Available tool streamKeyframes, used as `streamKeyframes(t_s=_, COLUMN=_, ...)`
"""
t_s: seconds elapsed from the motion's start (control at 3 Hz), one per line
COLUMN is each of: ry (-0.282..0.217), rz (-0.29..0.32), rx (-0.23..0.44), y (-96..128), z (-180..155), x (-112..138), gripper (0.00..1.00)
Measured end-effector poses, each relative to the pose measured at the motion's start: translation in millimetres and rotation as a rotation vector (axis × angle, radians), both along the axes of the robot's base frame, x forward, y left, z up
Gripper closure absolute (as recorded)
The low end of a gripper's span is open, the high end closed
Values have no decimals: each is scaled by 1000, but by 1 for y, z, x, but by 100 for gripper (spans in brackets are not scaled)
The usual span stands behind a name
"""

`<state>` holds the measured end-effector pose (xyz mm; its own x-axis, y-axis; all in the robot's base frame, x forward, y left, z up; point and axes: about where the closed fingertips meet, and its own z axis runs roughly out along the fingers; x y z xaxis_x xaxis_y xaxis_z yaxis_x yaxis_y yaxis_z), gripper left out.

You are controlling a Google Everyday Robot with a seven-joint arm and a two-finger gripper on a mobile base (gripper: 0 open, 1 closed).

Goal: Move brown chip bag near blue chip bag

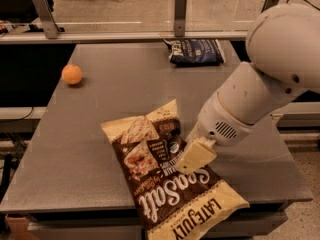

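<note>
The brown chip bag (160, 194) lies flat at the front of the grey table (115, 104). It has a dark brown centre, cream ends and "Sea Salt" lettering, and its lower end hangs over the front edge. The blue chip bag (195, 52) lies at the far edge of the table, well apart from the brown one. My gripper (189, 163) hangs from the white arm (260, 94) and sits low over the right side of the brown bag, at or just above its surface. The arm hides the table's right side.
An orange ball-like fruit (72, 74) sits at the table's far left. A rail with metal posts (181, 11) runs behind the table. The table's front edge lies just under the brown bag's lower end.
</note>
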<state>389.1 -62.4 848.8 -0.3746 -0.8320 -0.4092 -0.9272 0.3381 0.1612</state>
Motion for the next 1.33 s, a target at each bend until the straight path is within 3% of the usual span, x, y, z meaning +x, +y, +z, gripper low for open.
streamKeyframes(t_s=0.33, ry=0, rz=-27, rx=-10, y=-3, z=1, x=-1, gripper=83)
streamKeyframes(t_s=0.67, ry=-10, rz=-58, rx=-17, y=-9, z=2, x=2, gripper=100)
streamKeyframes(t_s=1.0, ry=-69, rz=-86, rx=-30, y=-21, z=16, x=23, gripper=100)
streamKeyframes(t_s=1.33, ry=-179, rz=-101, rx=-71, y=-46, z=53, x=58, gripper=100)
